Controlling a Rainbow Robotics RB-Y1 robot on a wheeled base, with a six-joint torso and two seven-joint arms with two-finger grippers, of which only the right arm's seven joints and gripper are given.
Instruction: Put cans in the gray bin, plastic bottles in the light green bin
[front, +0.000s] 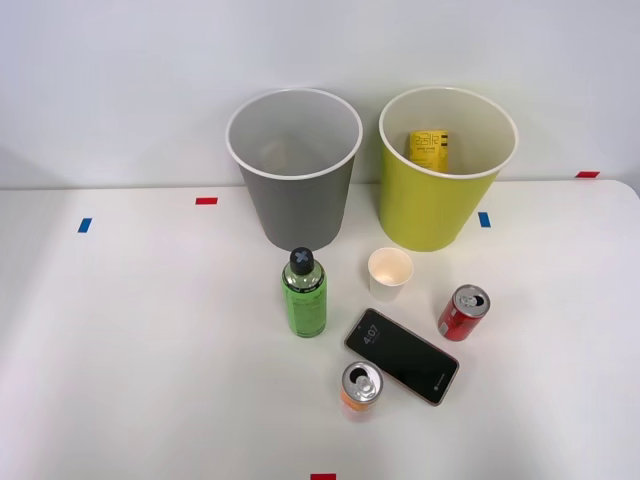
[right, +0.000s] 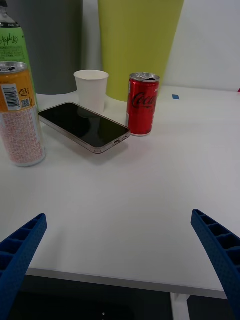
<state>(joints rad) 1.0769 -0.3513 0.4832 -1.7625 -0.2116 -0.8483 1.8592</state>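
The red can (front: 463, 313) stands upright at the lower right of centre in the front view, just right of a dark phone (front: 403, 355) lying flat on the white table (front: 150, 350). The orange can (front: 360, 386) stands at the phone's lower left corner, near the bottom of the frame. A green bottle (front: 304, 293) with a black cap stands left of centre, and a white paper cup (front: 389, 273) sits between it and the red can. Behind them, in the upper middle, the gray bin (front: 294, 170) stands left of the light green bin (front: 446, 168), which holds a yellow item (front: 428, 148). In the wrist view the right gripper (right: 120, 260) has its blue fingers (right: 220, 250) spread wide apart, holding nothing, well short of the red can.
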